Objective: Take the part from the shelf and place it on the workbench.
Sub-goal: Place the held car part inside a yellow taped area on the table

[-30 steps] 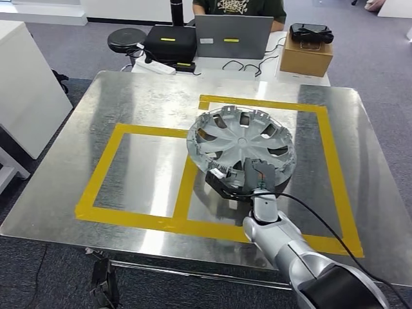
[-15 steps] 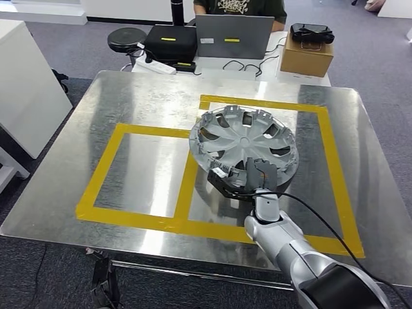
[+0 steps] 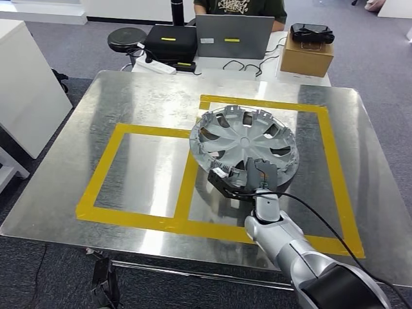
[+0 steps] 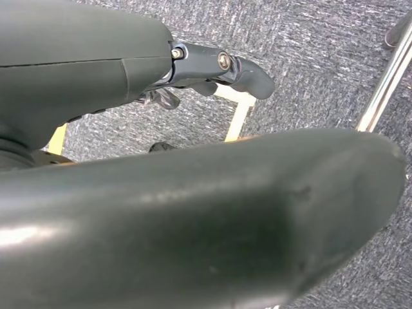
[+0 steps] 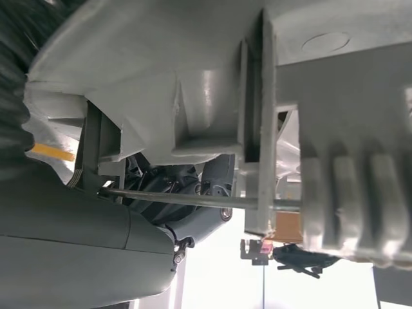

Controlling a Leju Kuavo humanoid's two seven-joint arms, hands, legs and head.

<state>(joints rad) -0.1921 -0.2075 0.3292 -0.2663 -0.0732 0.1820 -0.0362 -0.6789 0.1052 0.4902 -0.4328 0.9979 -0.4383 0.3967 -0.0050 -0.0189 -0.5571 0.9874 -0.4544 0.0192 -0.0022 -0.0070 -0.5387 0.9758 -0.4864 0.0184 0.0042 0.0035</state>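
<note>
Your right hand (image 3: 248, 175) grips the hubcap's (image 3: 243, 143) near rim at centre frame; it has barely moved over the taped workbench (image 3: 145, 103).

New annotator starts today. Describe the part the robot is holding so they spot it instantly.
Just above the steel workbench, over the right-hand yellow tape rectangle, is a round silver wheel cover. The right hand grips its near rim; nothing else there is spoked.
</note>
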